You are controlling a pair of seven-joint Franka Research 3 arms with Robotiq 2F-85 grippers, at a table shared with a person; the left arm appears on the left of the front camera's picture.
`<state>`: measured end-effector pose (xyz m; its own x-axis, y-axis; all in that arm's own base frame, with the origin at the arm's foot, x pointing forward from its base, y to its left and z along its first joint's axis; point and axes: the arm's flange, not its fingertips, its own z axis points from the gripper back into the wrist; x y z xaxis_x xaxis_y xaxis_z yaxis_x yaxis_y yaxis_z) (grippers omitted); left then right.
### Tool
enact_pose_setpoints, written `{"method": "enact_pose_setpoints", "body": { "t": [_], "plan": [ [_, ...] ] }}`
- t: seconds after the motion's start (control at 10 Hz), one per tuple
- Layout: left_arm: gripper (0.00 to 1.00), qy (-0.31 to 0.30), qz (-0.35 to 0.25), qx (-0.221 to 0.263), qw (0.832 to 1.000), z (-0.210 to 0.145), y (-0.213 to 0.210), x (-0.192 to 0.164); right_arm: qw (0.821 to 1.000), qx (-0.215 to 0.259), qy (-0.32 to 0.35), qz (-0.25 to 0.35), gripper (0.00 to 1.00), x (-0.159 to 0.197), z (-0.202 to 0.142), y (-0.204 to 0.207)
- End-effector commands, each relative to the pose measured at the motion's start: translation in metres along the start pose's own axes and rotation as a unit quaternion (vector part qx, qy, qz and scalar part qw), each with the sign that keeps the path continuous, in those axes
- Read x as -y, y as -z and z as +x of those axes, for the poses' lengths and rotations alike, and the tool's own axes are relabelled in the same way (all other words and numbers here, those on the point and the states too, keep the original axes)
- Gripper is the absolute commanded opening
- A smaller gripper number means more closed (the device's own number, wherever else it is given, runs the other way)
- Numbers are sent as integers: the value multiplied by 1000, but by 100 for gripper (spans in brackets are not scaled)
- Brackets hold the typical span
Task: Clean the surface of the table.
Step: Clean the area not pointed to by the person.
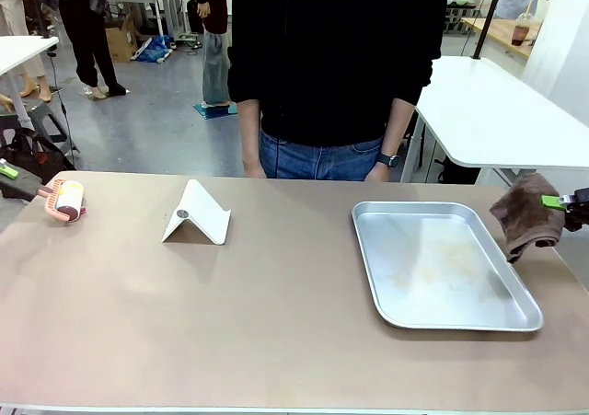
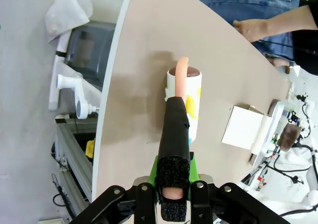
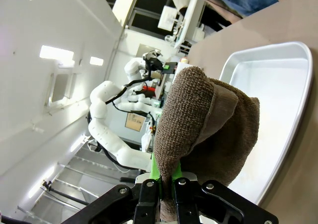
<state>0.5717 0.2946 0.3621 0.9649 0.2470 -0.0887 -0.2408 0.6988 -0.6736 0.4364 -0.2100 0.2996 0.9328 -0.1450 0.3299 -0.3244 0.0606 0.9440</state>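
Observation:
The tan-brown table [image 1: 276,323] spans the front view. At its far left edge my left gripper [image 1: 35,192] is shut on the pink handle of a lint roller [image 1: 66,200] with a pink frame and a white and yellow roll. In the left wrist view the roller [image 2: 186,105] is held above the table [image 2: 144,60] by my gripper [image 2: 173,186]. At the far right my right gripper [image 1: 569,203] is shut on a brown cloth [image 1: 526,216] that hangs above the table. The right wrist view shows the cloth [image 3: 208,129] bunched above the gripper [image 3: 169,186].
A shiny metal tray [image 1: 442,268] lies right of centre, next to the cloth. A white folded stand [image 1: 198,214] sits left of centre. A person in a black top and jeans [image 1: 322,157] stands at the far edge. A white table [image 1: 497,111] is at the back right.

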Motion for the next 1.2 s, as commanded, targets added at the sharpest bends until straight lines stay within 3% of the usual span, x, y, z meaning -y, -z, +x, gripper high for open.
{"method": "enact_pose_setpoints", "body": {
  "t": [0.0, 0.4, 0.7, 1.1],
  "plan": [
    [22, -1, 55, -23, 998, 5, 26, -1, 1000, 0, -2, 7, 9, -4, 0, -1],
    [22, 12, 55, -46, 997, 24, 47, 33, 1000, 0, -2, 7, 9, -4, 0, -1],
    [22, 34, 9, -55, 998, 37, 52, 63, 1000, 0, -2, 7, 9, -4, 0, -1],
    [22, 98, -80, -34, 991, -10, 7, 74, 1000, 0, -2, 7, 9, -4, 0, -1]
  ]
}}
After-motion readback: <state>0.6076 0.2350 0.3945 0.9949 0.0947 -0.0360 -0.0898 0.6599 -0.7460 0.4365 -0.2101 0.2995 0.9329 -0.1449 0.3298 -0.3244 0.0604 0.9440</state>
